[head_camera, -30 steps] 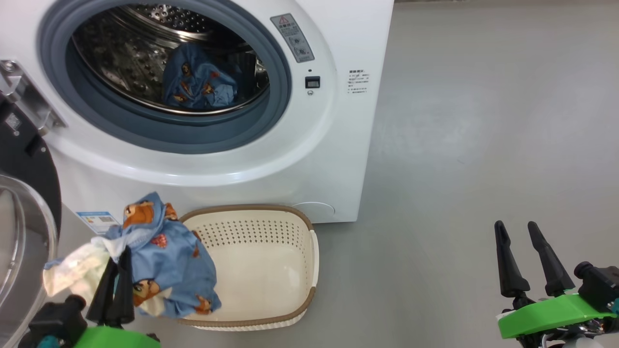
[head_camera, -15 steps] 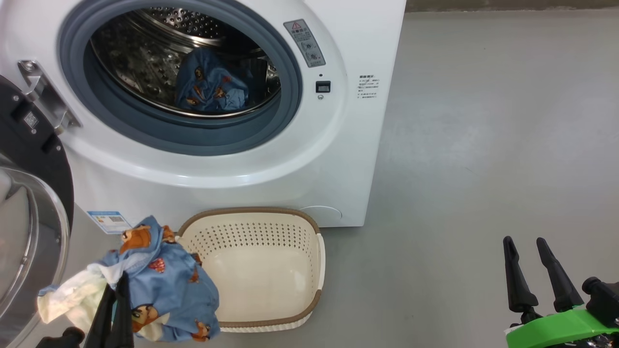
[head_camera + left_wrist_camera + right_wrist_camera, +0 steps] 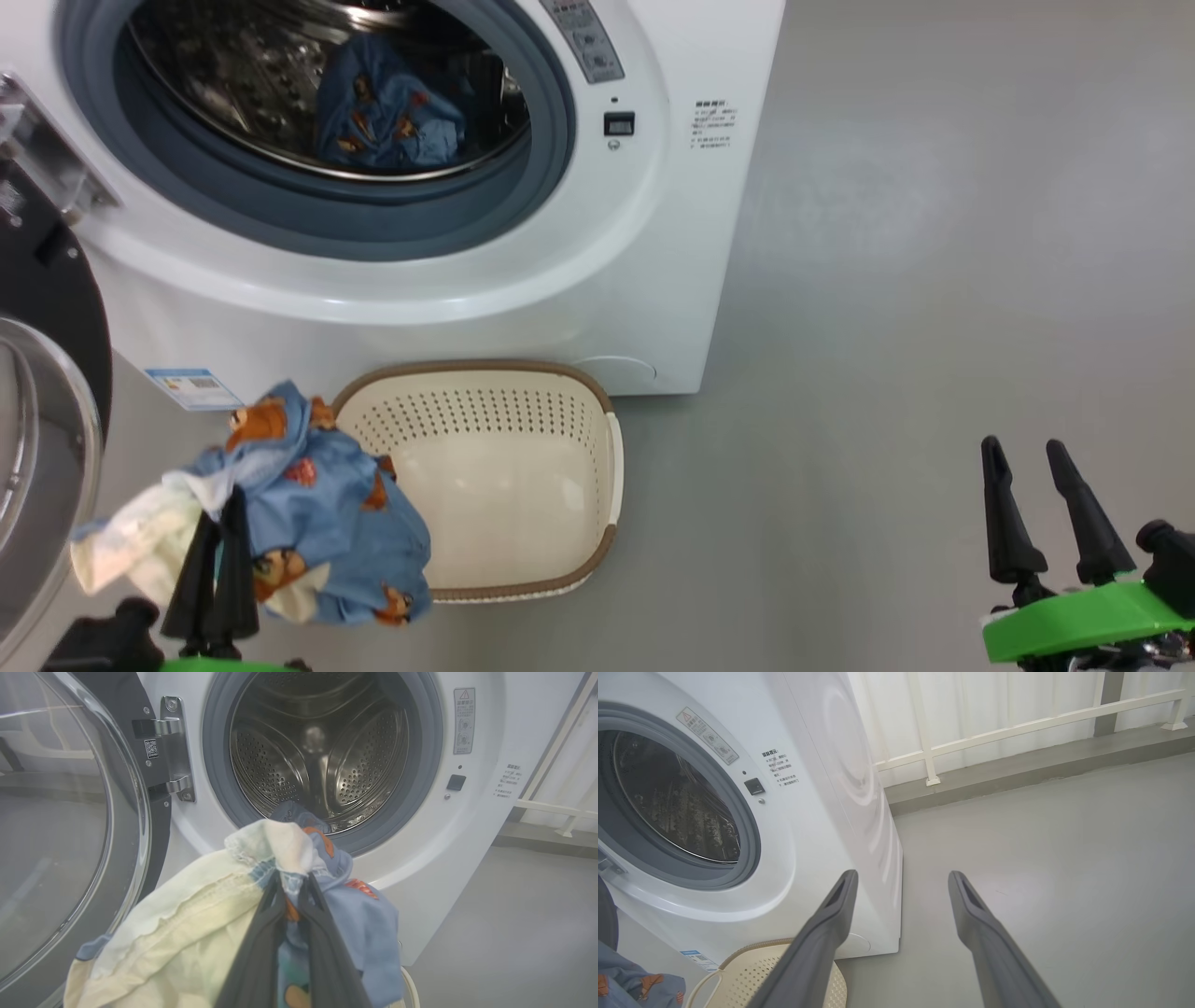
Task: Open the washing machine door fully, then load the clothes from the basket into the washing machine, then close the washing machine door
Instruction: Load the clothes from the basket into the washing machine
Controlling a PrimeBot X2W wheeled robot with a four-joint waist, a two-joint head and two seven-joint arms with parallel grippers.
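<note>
The white washing machine [image 3: 644, 243] stands with its drum wide open, and its black-rimmed glass door [image 3: 42, 439] is swung out to the left. One light-blue garment [image 3: 387, 107] lies inside the steel drum. My left gripper [image 3: 224, 509] is shut on the other garment [image 3: 327, 523], blue with cream cloth, holding it up beside the left end of the basket [image 3: 560, 579]. The left wrist view has that garment [image 3: 196, 933] hanging from my fingers in front of the drum opening [image 3: 322, 751]. The cream basket holds nothing. My right gripper [image 3: 1027, 457] is open over bare floor at the lower right.
Grey floor [image 3: 934, 280] stretches to the right of the machine. A white railing [image 3: 1017, 723] and a low grey ledge run behind the machine's right side. A blue label sticker [image 3: 191, 387] sits low on the machine's front.
The head camera has tilted, shifting the whole picture. My left gripper still holds the garment up beside the basket. The right gripper stays open in place.
</note>
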